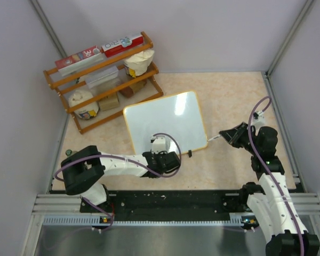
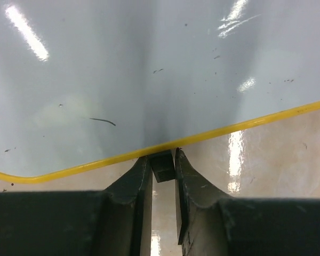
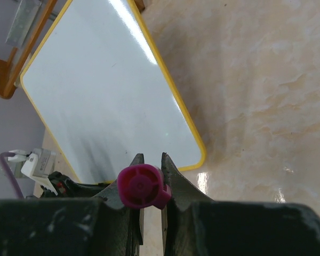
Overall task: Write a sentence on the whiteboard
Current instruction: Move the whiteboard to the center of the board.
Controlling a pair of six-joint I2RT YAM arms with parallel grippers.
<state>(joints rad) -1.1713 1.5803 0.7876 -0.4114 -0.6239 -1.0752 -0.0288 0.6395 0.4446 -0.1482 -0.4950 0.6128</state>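
The whiteboard point(image 1: 165, 120) lies flat mid-table, white with a yellow rim, with only faint smudges on it. My left gripper point(image 1: 161, 156) is at its near edge. In the left wrist view the whiteboard point(image 2: 149, 69) fills the top, and my left gripper point(image 2: 162, 156) is shut on a small black clip point(image 2: 162, 166) on the rim. A second clip point(image 1: 190, 154) shows further right. My right gripper point(image 1: 232, 134) is just off the board's near right corner. In the right wrist view my right gripper point(image 3: 151, 158) is shut on a marker with a magenta end point(image 3: 140, 185), above the whiteboard point(image 3: 106, 90).
A wooden rack point(image 1: 104, 80) with boxes and bagged goods stands at the back left, close to the board's far left corner. Grey walls enclose the table on three sides. Beige tabletop point(image 1: 240, 96) lies to the right of the board.
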